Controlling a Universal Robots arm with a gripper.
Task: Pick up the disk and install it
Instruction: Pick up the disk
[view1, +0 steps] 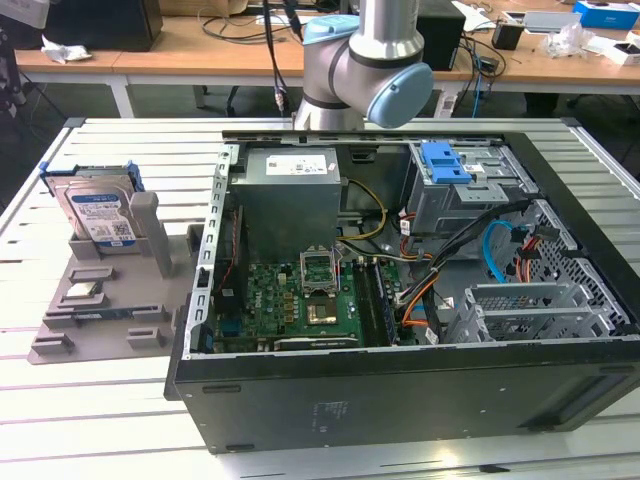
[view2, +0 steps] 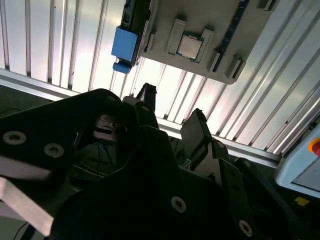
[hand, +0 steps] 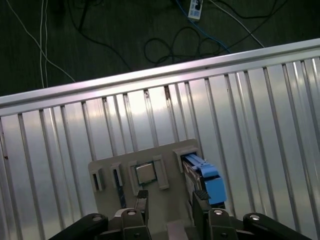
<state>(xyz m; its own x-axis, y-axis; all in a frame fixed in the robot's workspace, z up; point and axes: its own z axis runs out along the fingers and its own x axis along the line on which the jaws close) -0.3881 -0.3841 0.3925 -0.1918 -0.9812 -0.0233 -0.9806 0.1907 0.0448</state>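
Observation:
The disk, a silver drive with a white-and-blue label in a blue bracket, leans upright in a slot of the grey fixture tray at the exterior view's left. In both wrist views my gripper hangs well above that tray, open, with nothing between its black fingers. In the wrist views the disk's blue bracket end lies just beside one fingertip, apart from it.
A small square processor chip rests on the tray. The open computer case takes up the middle of the slatted table, with a grey power supply and a drive bay with a blue latch.

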